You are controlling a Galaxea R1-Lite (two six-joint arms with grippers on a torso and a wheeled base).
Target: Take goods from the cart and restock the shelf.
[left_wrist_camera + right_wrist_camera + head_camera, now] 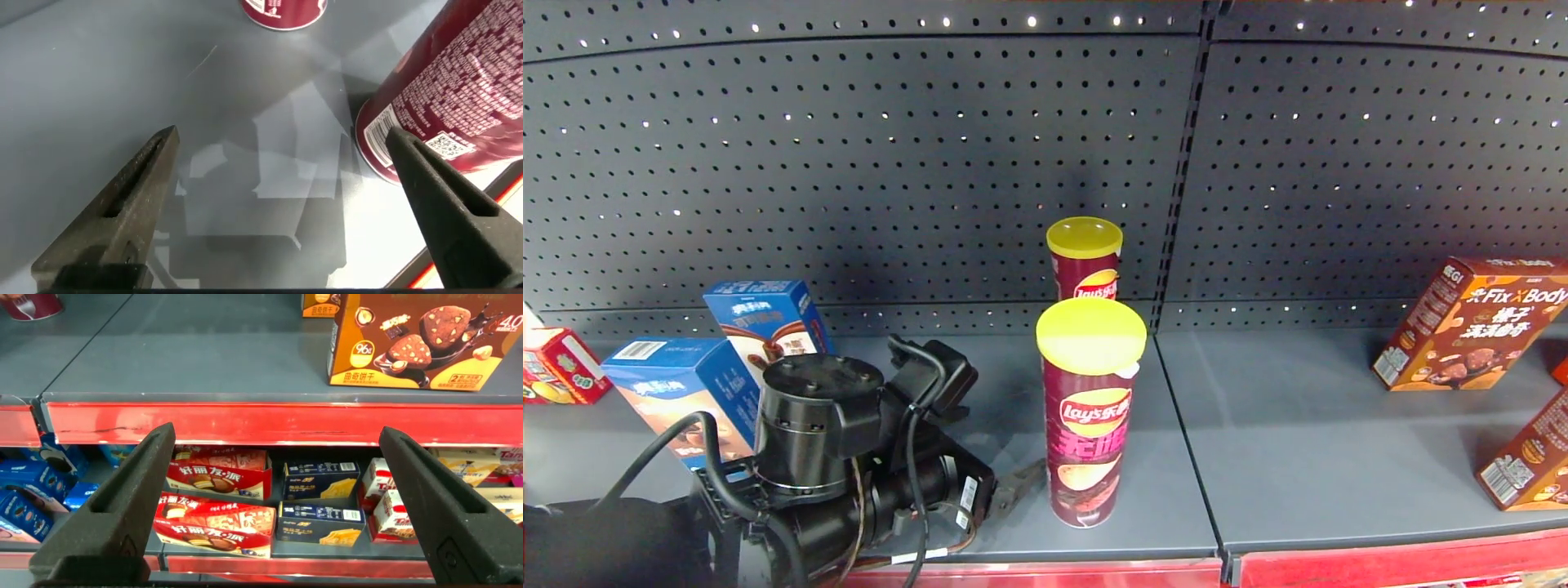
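Two maroon chip cans with yellow lids stand upright on the grey shelf (1307, 441), the front can (1090, 408) near the edge and the rear can (1085, 257) by the pegboard. My left gripper (282, 135) is open low over the shelf, just left of the front can (458, 90), with nothing between its fingers; one finger (1018, 483) pokes out beside the can's base. The rear can's base (282, 10) lies farther ahead. My right gripper (278, 434) is open and empty in front of the red shelf edge (270, 423).
Blue biscuit boxes (768, 322) and a red box (560, 363) stand left of my left arm. Brown chocolate boxes (1470, 322) sit at the right end of the shelf. The lower shelf holds red boxes (216, 523) and dark boxes (319, 510).
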